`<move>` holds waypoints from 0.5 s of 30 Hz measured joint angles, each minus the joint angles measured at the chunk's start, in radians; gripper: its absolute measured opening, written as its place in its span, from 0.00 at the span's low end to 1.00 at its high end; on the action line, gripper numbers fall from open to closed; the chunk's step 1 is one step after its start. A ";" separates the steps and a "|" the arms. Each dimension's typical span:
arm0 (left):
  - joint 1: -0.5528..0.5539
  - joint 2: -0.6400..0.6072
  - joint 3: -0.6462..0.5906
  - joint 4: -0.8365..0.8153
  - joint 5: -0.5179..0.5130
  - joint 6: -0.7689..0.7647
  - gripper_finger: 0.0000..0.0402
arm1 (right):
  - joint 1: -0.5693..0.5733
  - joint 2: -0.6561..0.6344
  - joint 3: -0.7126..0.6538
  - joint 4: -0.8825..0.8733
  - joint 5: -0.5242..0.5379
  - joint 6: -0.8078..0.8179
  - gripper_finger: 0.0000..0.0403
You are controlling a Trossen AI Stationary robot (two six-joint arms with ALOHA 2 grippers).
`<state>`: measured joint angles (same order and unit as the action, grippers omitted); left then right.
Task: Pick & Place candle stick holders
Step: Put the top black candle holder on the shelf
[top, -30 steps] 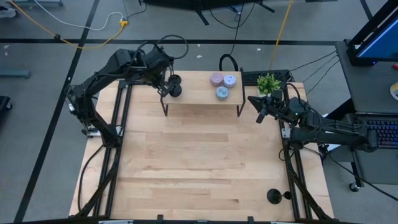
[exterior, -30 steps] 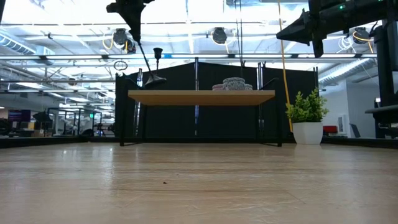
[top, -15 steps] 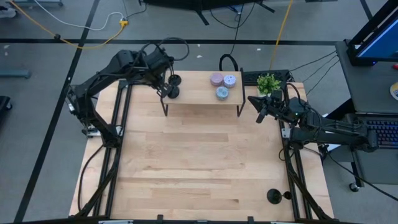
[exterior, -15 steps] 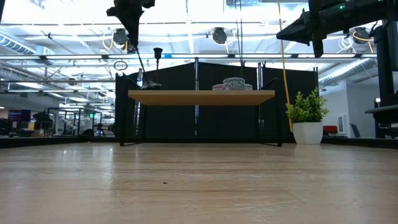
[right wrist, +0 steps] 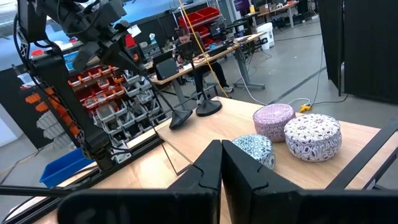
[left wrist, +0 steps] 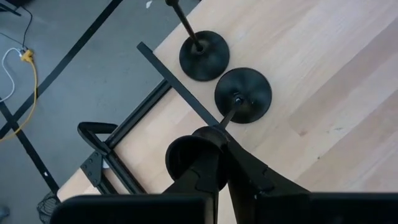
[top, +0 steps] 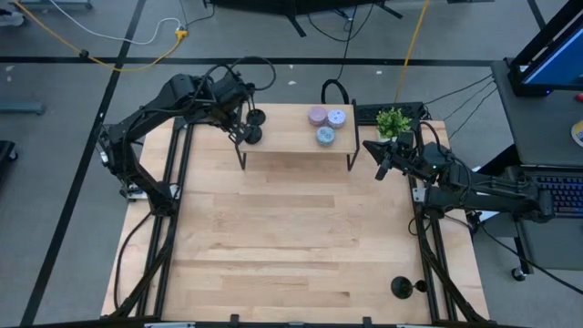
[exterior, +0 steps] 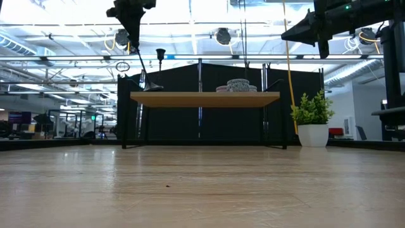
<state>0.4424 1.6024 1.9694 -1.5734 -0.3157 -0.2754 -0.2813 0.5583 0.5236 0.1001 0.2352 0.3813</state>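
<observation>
High view straight down, low view level, 2 wrist views close, all sharing shelf (top: 296, 137).

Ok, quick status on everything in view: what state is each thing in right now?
left claw: shut on the tilted holder's stem
tilted holder: leaning, base down at the shelf
second holder: upright on the shelf, free
third holder: on the table, untouched
right claw: shut, empty, off the shelf's end
tins: lids on
plant: upright

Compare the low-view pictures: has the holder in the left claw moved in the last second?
Yes. The holder in the left claw was tilted with its base above the shelf; now the base sits lower, about on the shelf top.
</observation>
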 joint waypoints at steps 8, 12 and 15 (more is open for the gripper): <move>-0.001 0.000 0.000 0.001 0.001 0.003 0.06 | 0.000 0.000 0.000 0.000 0.000 0.000 0.00; -0.001 0.000 0.000 0.001 0.003 0.007 0.06 | 0.000 0.000 0.000 0.000 0.000 0.000 0.00; -0.001 0.000 0.000 0.001 0.003 0.010 0.08 | 0.000 0.000 0.000 0.000 0.000 0.000 0.00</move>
<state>0.4412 1.6024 1.9691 -1.5729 -0.3126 -0.2658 -0.2815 0.5587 0.5234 0.1001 0.2352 0.3813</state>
